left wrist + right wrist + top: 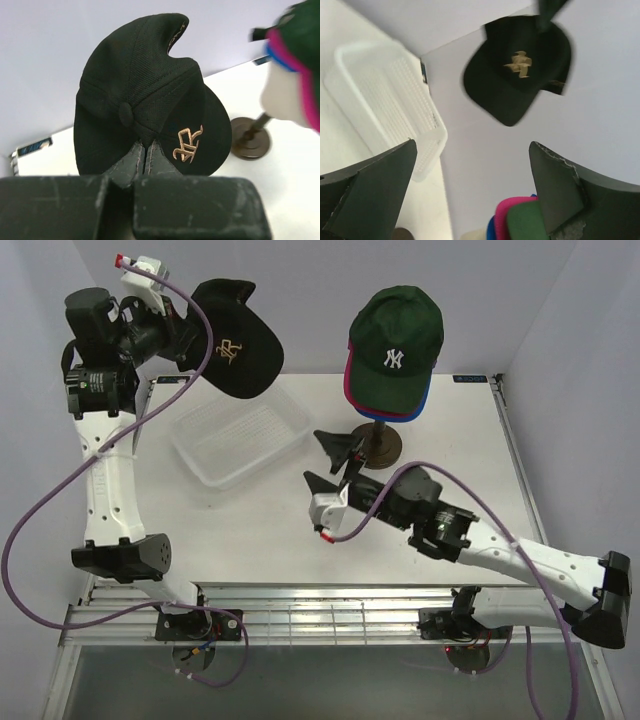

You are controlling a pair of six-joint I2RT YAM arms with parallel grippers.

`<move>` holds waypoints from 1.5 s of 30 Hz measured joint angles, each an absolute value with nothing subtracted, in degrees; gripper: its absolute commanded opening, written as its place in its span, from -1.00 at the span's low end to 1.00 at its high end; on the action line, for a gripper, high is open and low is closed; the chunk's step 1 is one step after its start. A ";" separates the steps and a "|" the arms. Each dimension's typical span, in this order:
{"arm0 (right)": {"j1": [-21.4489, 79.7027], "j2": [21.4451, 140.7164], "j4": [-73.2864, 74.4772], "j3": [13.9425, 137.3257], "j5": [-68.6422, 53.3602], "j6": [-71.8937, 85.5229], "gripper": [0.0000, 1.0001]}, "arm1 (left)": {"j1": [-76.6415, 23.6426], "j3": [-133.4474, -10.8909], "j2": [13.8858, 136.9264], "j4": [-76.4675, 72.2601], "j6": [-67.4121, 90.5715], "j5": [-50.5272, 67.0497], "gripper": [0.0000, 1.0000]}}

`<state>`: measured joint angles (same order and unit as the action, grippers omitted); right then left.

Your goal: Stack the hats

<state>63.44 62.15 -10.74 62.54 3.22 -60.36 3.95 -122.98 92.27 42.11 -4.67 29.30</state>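
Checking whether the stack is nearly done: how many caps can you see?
4. The left gripper holds the black cap aloft; the green cap tops the mannequin head, with the pink cap and blue cap edges showing beneath. More could hide underneath.

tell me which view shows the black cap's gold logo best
Left wrist: the black cap is large in mid-frame, its gold logo sharp. Top external shows the logo small; right wrist shows it blurred and distant.
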 measured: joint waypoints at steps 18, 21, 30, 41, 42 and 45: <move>64.86 81.54 -55.31 51.81 13.34 -109.93 0.88 | 3.95 -127.04 85.27 51.48 2.24 50.78 -1.00; 64.14 84.42 -58.83 53.49 13.47 -111.94 0.88 | 3.95 -125.95 85.03 51.53 2.81 52.36 -1.00; 63.26 89.62 -62.28 59.96 14.96 -114.76 -0.82 | 3.97 -120.75 83.33 53.15 1.93 53.34 -1.00; 72.05 89.58 -23.09 81.52 30.94 -84.88 -0.85 | 4.01 -112.81 81.34 54.35 -6.17 34.74 0.38; 72.20 89.41 -16.47 85.43 31.44 -78.83 -0.85 | 4.01 -113.10 81.43 54.85 -6.63 33.82 0.47; 72.12 88.75 0.95 94.65 31.14 -62.41 -0.85 | 3.95 -116.64 81.67 56.45 -8.21 31.05 0.78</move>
